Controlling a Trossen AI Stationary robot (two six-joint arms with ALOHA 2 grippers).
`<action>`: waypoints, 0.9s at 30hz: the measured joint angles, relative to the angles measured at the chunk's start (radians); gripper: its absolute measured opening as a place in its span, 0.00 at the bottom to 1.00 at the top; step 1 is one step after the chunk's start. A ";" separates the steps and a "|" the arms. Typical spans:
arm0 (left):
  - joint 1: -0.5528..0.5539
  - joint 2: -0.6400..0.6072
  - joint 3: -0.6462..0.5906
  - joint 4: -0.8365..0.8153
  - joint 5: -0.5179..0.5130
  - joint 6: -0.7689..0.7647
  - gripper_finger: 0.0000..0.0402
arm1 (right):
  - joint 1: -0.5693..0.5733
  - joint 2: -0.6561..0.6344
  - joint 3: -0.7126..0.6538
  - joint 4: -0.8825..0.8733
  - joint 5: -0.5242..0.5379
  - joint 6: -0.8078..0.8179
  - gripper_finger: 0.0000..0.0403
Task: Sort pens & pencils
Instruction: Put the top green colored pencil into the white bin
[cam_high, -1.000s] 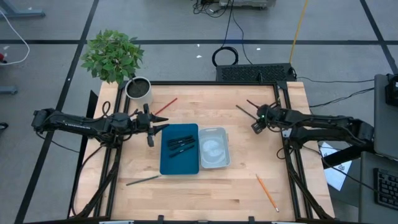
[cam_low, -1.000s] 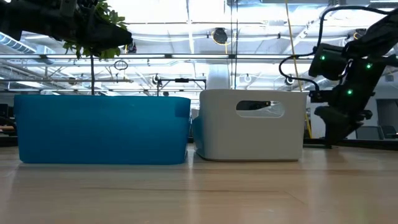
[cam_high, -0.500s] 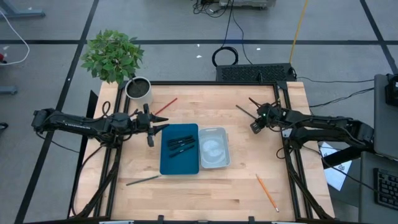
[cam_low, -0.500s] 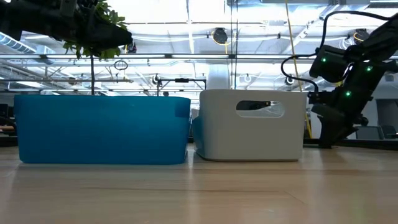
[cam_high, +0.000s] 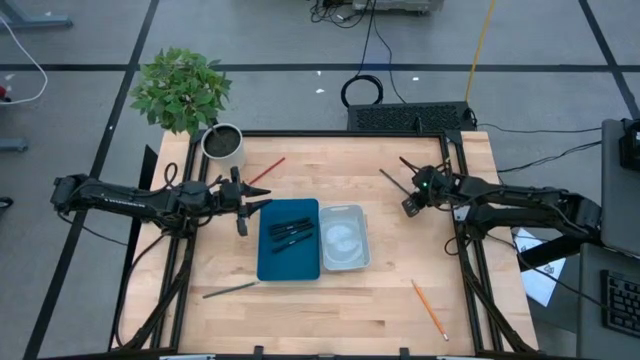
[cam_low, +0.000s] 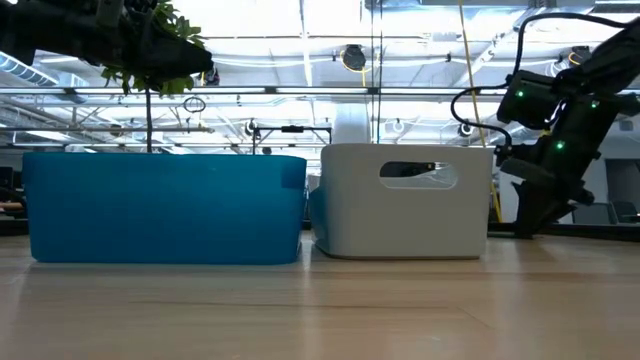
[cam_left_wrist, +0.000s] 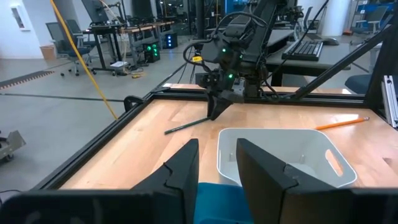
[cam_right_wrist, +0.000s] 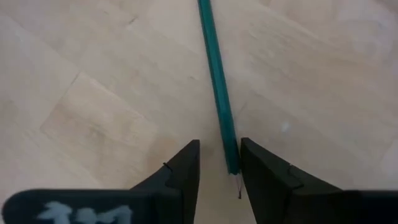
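Narrowing since before, right gripper (cam_right_wrist: 219, 168) straddles a green pencil (cam_right_wrist: 217, 87), not yet clamped.

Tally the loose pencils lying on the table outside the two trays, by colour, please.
Red pencil: 1, by the plant pot
Grey-green pencils: 2, near left and far right
Orange pencil: 1
Total: 4
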 joint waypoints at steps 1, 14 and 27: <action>0.000 0.000 0.000 0.000 0.000 0.000 0.28 | 0.000 0.000 0.000 -0.006 -0.002 0.001 0.24; 0.000 0.000 0.000 0.000 0.000 0.000 0.28 | 0.001 0.001 -0.002 -0.025 0.001 0.004 0.02; 0.000 0.000 0.000 0.000 0.000 0.000 0.28 | 0.001 0.001 -0.002 -0.006 -0.002 -0.017 0.01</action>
